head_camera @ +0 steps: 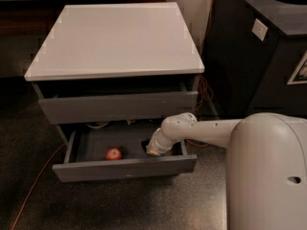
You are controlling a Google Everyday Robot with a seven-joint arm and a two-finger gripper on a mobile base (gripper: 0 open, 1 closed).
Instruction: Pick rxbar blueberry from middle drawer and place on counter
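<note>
The middle drawer (124,168) is pulled out below the glossy white counter (117,37). My gripper (149,147) is down inside the drawer, right of its middle, at the end of my white arm, which reaches in from the right. A small dark patch lies just left of the gripper; I cannot tell whether it is the rxbar blueberry or shadow. Otherwise the bar is not in sight, and my wrist covers that part of the drawer floor.
A red apple (113,154) lies in the drawer, left of the gripper. The upper drawer (117,107) stands slightly open above it. A black bin (259,47) with a round hole stands at the right. An orange cable (33,186) runs across the floor.
</note>
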